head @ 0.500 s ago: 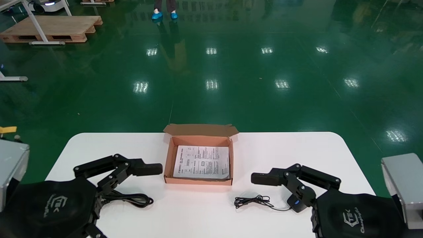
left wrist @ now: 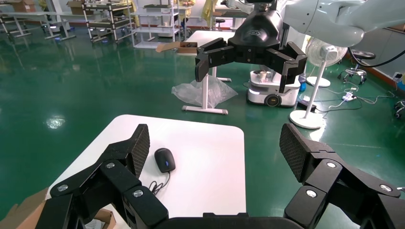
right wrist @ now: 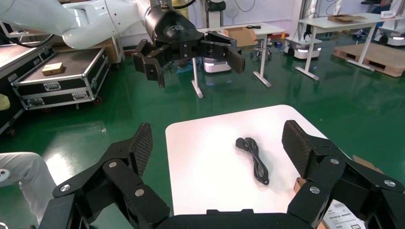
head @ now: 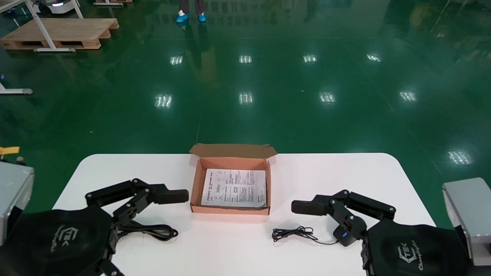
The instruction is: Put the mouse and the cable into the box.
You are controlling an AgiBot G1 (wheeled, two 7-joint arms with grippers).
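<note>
Mouse (head: 343, 236) lay on white worktop (head: 230, 249), front-right of open box (head: 195, 184), under right pincer (right wrist: 217, 143), spread wide. Black cable (head: 153, 231) lay front-left of box by left pincer (left wrist: 216, 148), also wide, w/ nothing held.

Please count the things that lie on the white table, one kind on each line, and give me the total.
Cardboard box: 1
Instruction sheet, inside the box: 1
Mouse, with its thin cord: 1
Black cable: 1
Total: 4
</note>
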